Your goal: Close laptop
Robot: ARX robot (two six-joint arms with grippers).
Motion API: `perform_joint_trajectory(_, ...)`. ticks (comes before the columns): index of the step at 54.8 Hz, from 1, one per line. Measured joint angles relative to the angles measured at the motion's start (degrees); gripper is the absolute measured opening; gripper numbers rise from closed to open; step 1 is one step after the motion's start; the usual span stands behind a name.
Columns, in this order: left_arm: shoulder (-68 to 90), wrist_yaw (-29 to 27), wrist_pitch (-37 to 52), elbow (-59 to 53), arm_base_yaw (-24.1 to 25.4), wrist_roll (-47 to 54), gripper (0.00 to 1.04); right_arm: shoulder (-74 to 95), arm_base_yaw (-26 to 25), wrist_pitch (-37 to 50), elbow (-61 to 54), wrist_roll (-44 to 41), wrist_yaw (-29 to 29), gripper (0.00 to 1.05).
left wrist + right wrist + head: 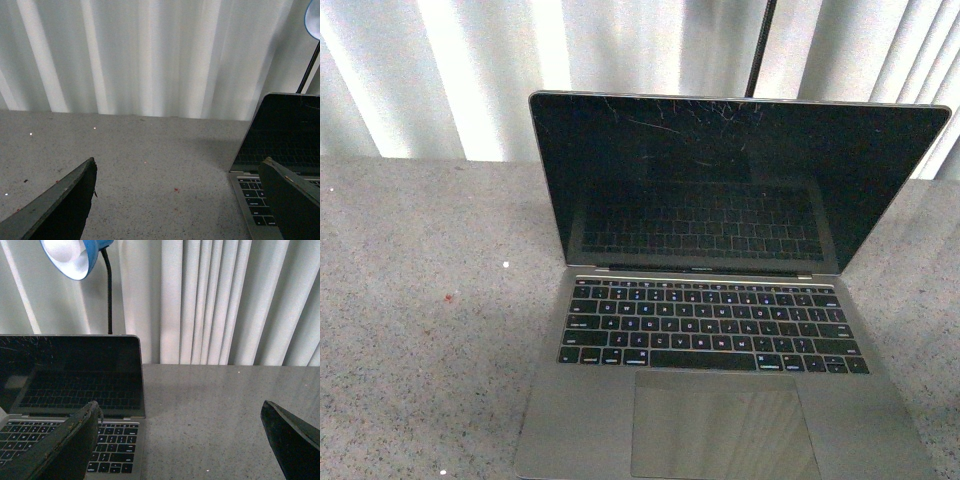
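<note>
While the left jaws and the right jaws both hang spread wide and empty above the table (410,330), the laptop (720,330) sits open between them, screen raised, with a blue lamp (75,260) behind it.

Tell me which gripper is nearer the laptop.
Right, probably. The right gripper is open by the laptop's right edge, one finger overlapping it. The left gripper, open too, sits further off the left edge, mostly over table.
</note>
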Motion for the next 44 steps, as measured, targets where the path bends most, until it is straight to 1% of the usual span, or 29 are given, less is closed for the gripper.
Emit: perform_joint_trajectory(44,0.0,0.0,0.0,0.0,0.0,0.0,0.98,0.0,0.0,0.0,0.0,0.0,0.0,0.97)
